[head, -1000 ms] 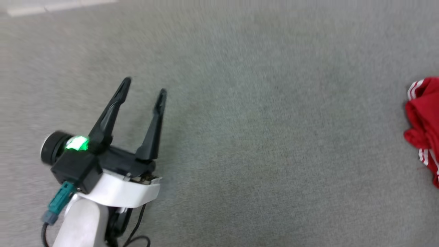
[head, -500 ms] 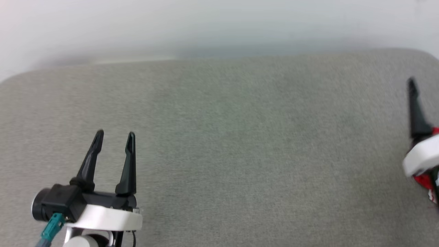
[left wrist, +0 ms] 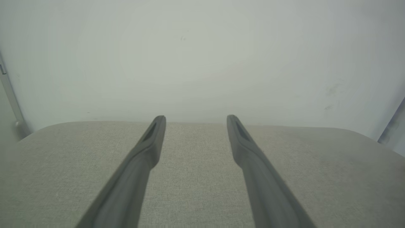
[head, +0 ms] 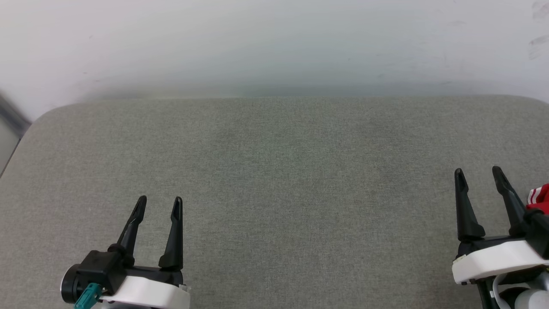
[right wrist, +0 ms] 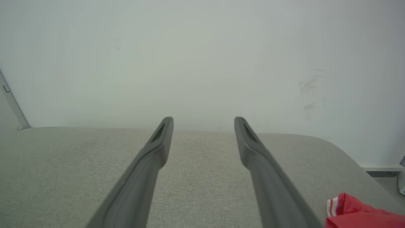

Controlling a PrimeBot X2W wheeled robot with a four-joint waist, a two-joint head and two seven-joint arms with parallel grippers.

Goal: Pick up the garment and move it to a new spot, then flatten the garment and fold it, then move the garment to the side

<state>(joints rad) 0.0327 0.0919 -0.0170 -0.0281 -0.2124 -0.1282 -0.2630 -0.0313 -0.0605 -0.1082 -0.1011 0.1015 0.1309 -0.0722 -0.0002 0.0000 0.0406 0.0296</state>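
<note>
Grey woven padded surface (head: 274, 171) ahead; your black-fingered left gripper (head: 159, 200) and right gripper (head: 478, 170) stand spread, empty. Crumpled red jersey garment (head: 541, 198), white-striped trim, sits just right of the right gripper; reaching half-blind could shove it away.

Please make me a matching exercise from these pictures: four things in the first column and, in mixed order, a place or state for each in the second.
1. left gripper
2. right gripper
3. garment
4. wall

A. red with white stripes, at the right edge of the head view
B. open and empty, lower left
C. white, behind the grey padded surface
D. open and empty, lower right

Pairs: 1-B, 2-D, 3-A, 4-C
</note>
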